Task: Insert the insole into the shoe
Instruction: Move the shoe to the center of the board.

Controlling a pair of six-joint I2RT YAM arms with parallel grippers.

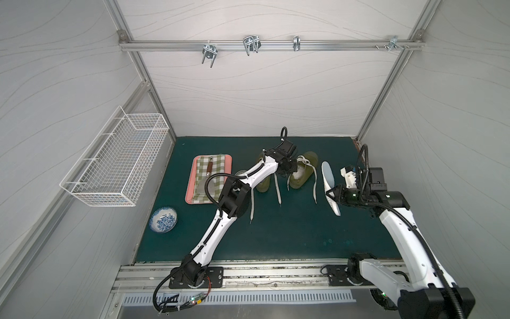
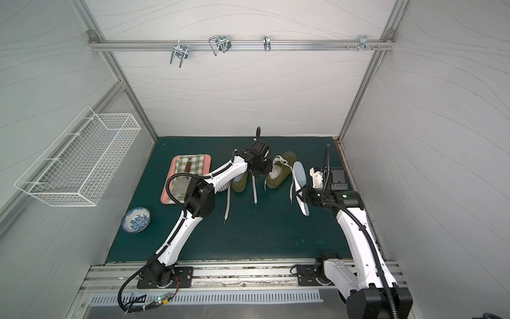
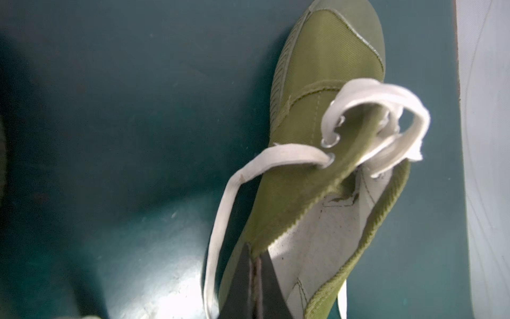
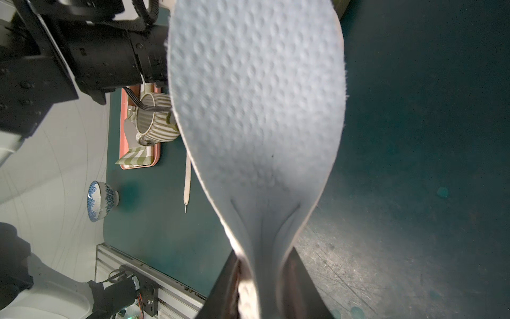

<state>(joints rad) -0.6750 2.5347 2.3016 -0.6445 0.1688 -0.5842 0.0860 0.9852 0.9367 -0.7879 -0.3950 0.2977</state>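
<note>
Olive-green canvas shoe (image 3: 325, 60), standing on dark green mat (image 1: 276, 234), left gripper (image 3: 255, 255) pinched closed on its collar edge, pale blue dimpled foam insole (image 4: 256, 110), clamped in right gripper (image 4: 265, 259), aloft beside shoe

Occlusions, cut-offs
Left arm (image 1: 209, 234) covers most of the second shoe (image 1: 263, 185) (two olive patches show); insole (image 4: 256, 110) blurred, held end cut off at frame edge; shoe (image 3: 311, 176) heel likewise.

Toward the robot the mat (image 1: 276, 234) lies bare; loose laces (image 1: 278, 190) trail from the shoe (image 1: 303, 176).
</note>
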